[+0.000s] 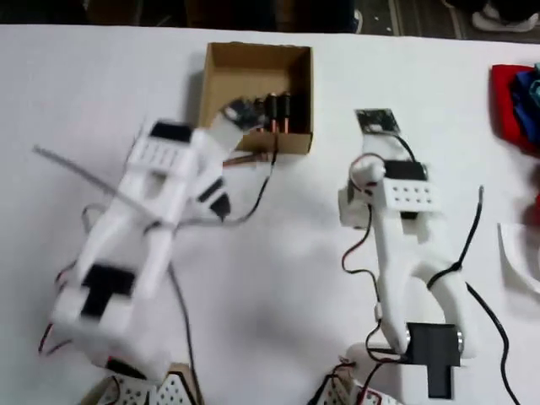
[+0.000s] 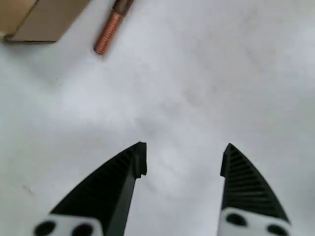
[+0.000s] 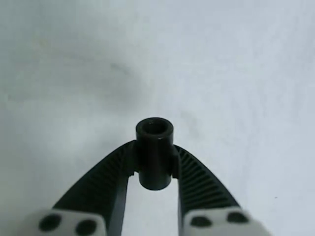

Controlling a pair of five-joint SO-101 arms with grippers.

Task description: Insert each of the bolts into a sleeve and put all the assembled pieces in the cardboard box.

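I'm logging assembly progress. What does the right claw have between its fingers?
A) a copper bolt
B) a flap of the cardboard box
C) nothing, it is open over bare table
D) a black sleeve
D: in the right wrist view, the right claw is closed around a black sleeve, whose hollow end faces the camera.

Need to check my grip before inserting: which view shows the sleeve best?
The right wrist view: the sleeve sits clamped in the right gripper, bore visible. In the high view that arm's wrist covers it; the left wrist view faces a bolt.
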